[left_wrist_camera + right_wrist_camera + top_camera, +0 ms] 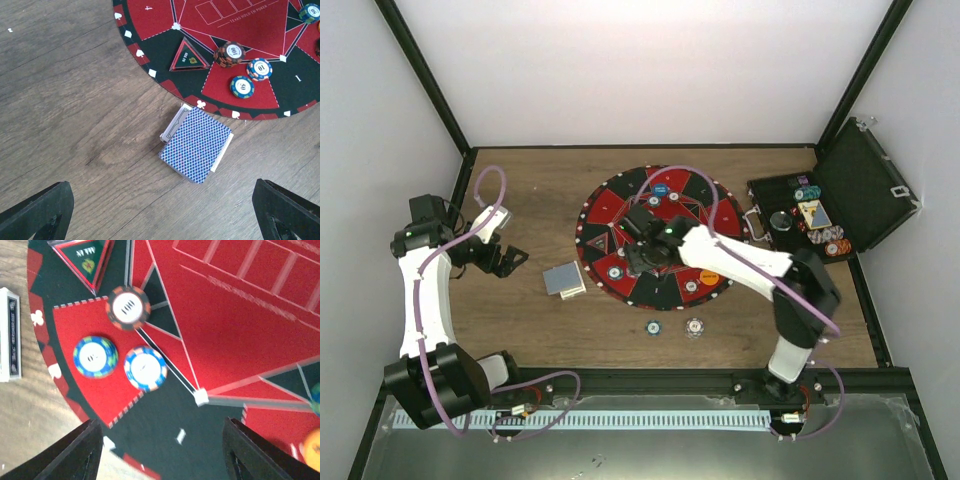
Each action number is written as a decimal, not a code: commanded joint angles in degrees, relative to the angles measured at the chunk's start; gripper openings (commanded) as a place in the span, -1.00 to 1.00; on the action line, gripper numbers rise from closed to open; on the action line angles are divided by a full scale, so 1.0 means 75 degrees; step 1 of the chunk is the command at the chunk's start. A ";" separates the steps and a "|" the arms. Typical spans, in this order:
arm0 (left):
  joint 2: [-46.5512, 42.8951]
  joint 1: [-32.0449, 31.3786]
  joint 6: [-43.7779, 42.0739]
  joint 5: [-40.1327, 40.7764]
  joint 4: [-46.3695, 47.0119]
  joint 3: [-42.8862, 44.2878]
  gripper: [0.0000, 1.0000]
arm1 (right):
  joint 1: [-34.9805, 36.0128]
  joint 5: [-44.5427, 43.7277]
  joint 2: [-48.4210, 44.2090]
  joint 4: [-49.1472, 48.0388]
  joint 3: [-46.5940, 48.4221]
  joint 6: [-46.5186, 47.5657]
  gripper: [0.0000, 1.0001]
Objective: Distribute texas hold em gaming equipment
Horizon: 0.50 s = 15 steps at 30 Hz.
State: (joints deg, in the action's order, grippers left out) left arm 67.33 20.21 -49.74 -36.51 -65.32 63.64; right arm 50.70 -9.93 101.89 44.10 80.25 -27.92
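The right gripper (160,450) hangs over the left part of the mat (225,330), jaws wide and empty, above three chips: brown (128,307), teal (95,356) and white (145,368). The card deck (197,145) lies face down just off the mat's left rim. Farther left of the mat, the left gripper (160,210) is also wide and empty.

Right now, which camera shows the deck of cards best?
The left wrist view: the deck lies whole and sharp mid-picture, its blue patterned back up, on the table just off the mat. The top view shows the deck small beside the mat. The right wrist view catches only a sliver at its left border.
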 commanded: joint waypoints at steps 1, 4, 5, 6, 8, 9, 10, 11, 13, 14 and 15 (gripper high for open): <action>-0.0059 -0.0036 -0.0107 -0.0302 -0.0012 0.0105 1.00 | -0.0034 -0.0277 -0.1319 0.0710 -0.1154 -0.0531 0.40; -0.0054 -0.0045 -0.0108 -0.0313 -0.0012 0.0081 1.00 | -0.0033 -0.0243 -0.2126 0.0947 -0.2301 -0.0931 0.52; -0.0056 -0.0046 -0.0107 -0.0313 -0.0016 0.0076 1.00 | -0.0033 -0.0216 -0.2382 0.0991 -0.2633 -0.1073 0.56; -0.0057 -0.0046 -0.0107 -0.0323 -0.0015 0.0072 1.00 | -0.0033 -0.0145 -0.2603 0.1017 -0.2912 -0.1179 0.61; -0.0059 -0.0046 -0.0120 -0.0341 -0.0024 0.0058 1.00 | -0.0033 -0.0031 -0.2993 0.1009 -0.3420 -0.1383 0.66; -0.0061 -0.0046 -0.0119 -0.0336 -0.0031 0.0039 1.00 | -0.0027 0.0033 -0.3136 0.1002 -0.3629 -0.1477 0.67; -0.0060 -0.0055 -0.0119 -0.0344 -0.0039 0.0038 1.00 | -0.0025 0.0108 -0.3267 0.0994 -0.3795 -0.1569 0.68; -0.0071 -0.0048 -0.0119 -0.0337 -0.0047 0.0029 1.00 | -0.0022 0.0168 -0.3374 0.0981 -0.3932 -0.1654 0.68; -0.0077 -0.0046 -0.0156 -0.0310 -0.0075 0.0006 1.00 | -0.0002 0.0334 -0.3605 0.0875 -0.4178 -0.1816 0.69; -0.0072 -0.0046 -0.0169 -0.0298 -0.0089 -0.0010 1.00 | 0.0007 0.0426 -0.3676 0.0796 -0.4283 -0.1866 0.69; -0.0071 -0.0046 -0.0185 -0.0288 -0.0097 -0.0021 1.00 | 0.0028 0.0491 -0.3718 0.0745 -0.4375 -0.1922 0.69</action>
State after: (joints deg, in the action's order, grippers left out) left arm 67.33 20.21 -49.74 -37.41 -65.32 63.64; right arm 50.72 -8.71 77.08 51.29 48.97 -38.48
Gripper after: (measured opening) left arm 0.999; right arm 0.844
